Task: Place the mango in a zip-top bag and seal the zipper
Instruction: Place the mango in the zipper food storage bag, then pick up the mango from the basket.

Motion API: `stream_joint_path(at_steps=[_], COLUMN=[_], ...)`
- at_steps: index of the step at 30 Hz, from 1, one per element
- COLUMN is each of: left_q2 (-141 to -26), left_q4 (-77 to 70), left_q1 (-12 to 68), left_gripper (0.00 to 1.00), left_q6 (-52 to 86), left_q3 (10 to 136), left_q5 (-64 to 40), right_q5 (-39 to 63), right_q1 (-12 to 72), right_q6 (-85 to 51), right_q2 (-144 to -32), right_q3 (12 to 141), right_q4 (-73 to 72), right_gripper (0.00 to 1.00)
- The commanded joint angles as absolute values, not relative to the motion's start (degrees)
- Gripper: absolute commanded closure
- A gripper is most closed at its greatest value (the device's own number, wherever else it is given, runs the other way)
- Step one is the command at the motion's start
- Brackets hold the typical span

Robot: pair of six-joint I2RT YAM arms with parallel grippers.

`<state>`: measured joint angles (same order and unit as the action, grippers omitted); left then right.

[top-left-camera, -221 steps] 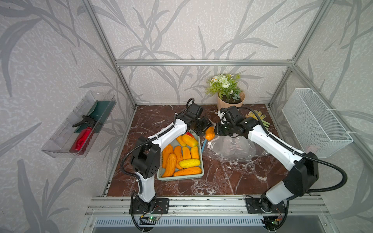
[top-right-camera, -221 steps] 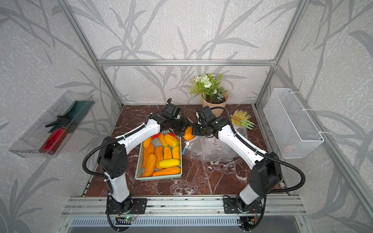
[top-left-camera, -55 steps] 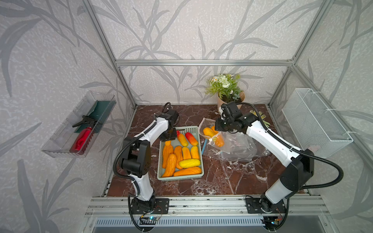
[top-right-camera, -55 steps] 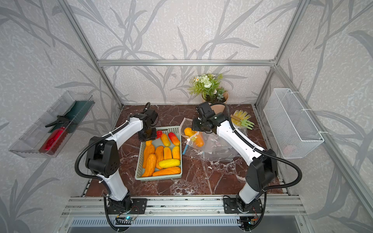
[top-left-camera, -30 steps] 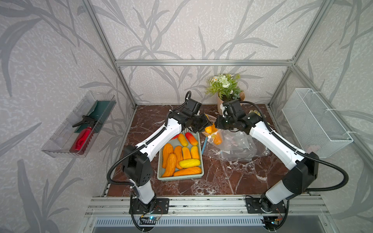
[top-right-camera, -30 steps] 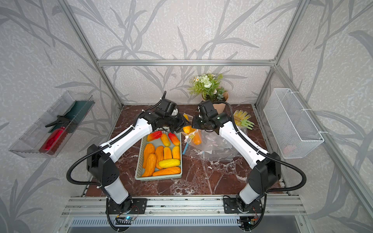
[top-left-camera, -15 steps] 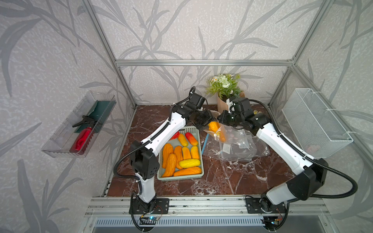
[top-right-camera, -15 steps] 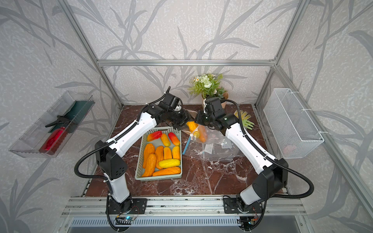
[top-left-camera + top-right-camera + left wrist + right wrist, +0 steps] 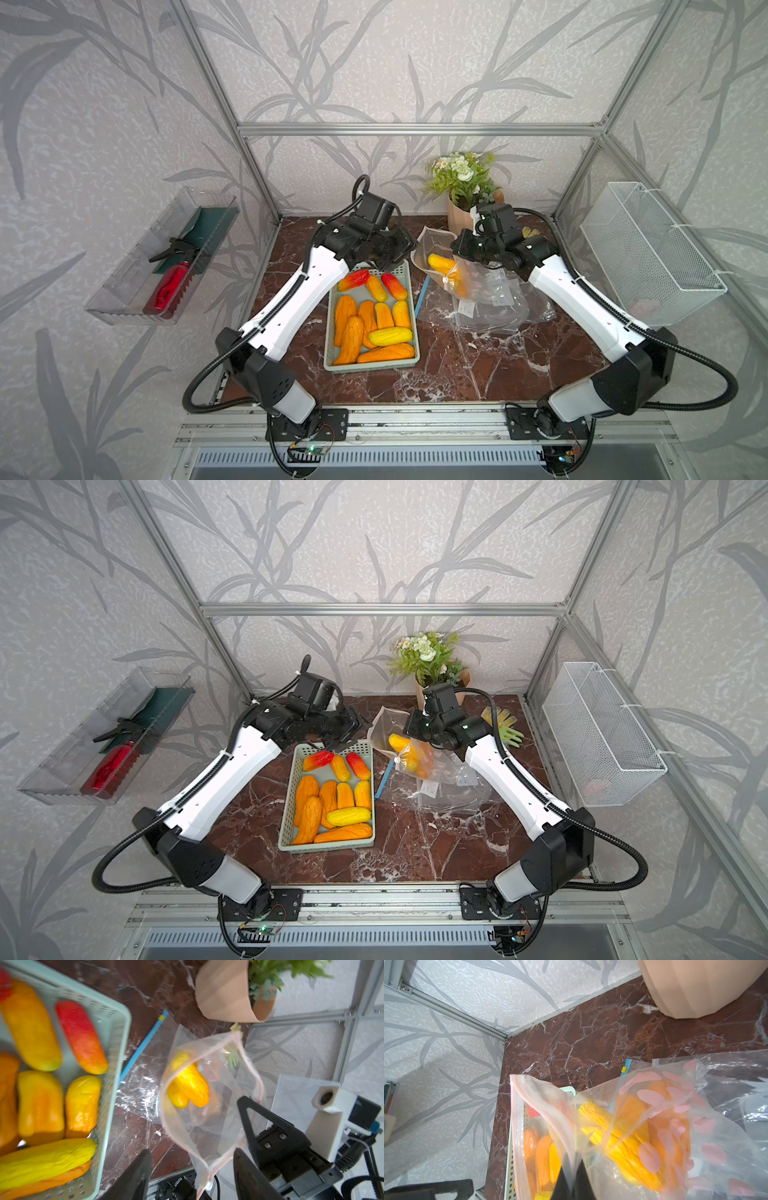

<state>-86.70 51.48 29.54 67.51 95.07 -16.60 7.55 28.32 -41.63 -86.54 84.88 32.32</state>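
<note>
The right gripper [image 9: 572, 1176] is clamped on the pink-spotted zip-top bag [image 9: 432, 243], held up near the table's [image 9: 457, 365] back edge with a yellow mango [image 9: 442, 264] inside. The left gripper [image 9: 192, 1153] is spread wide and empty, just beside the bag's gaping mouth.

Your table [image 9: 457, 374] is a dark red marble top with white veins, seen in both top views. A mint-green basket [image 9: 372, 368] stands on it a little left of the middle, its long sides running from the front edge toward the back. Just beside the basket's right wall a blue strip [image 9: 420, 297] lies flat. It belongs to a crinkly clear bag [image 9: 490, 311] that spreads out toward the right edge. At the back edge, right of the middle, stands a potted plant [image 9: 461, 183]. Yellow-green gloves [image 9: 505, 725] lie near the back right corner.
</note>
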Motion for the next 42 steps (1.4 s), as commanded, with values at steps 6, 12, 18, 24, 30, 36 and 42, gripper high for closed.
stream_joint_path(at_steps=[6, 12, 18, 24, 30, 36, 42], left_q2=[-74.93, -74.77, -77.44, -81.17, -85.45, -86.95, -86.85], left_q4=[43.67, 47.85, 48.96, 45.53, 44.91, 47.27, 50.03], left_q1=[29.96, 35.79, 38.14, 38.44, 38.55, 38.67, 39.2], left_gripper=[0.39, 0.37, 0.32, 0.32, 0.33, 0.38, 0.35], left_q6=[102.42, 117.44, 124.39, 126.54, 125.46, 123.85, 122.23], left_q3=[64.55, 62.57, 60.71, 59.4, 59.49, 59.39, 60.29], left_q5=[-14.2, -9.13, -10.04, -10.5, -11.51, -12.23, -13.35], right_q5=[6.19, 6.42, 6.59, 6.94, 6.94, 6.94, 7.03], right_q1=[28.13, 28.21, 28.19, 28.23, 28.19, 28.16, 28.14], right_q6=[-41.77, -41.75, -41.75, -41.76, -41.66, -41.68, -41.75], right_q2=[-85.88, -86.13, -85.84, -85.87, -85.96, -85.95, -86.03], right_q3=[84.12, 83.76, 83.28, 83.14, 83.14, 83.06, 82.79], right_q4=[33.47, 32.97, 32.73, 32.47, 32.43, 32.37, 32.2], right_gripper=[1.0, 1.0, 1.0, 1.0, 1.0, 1.0, 1.0])
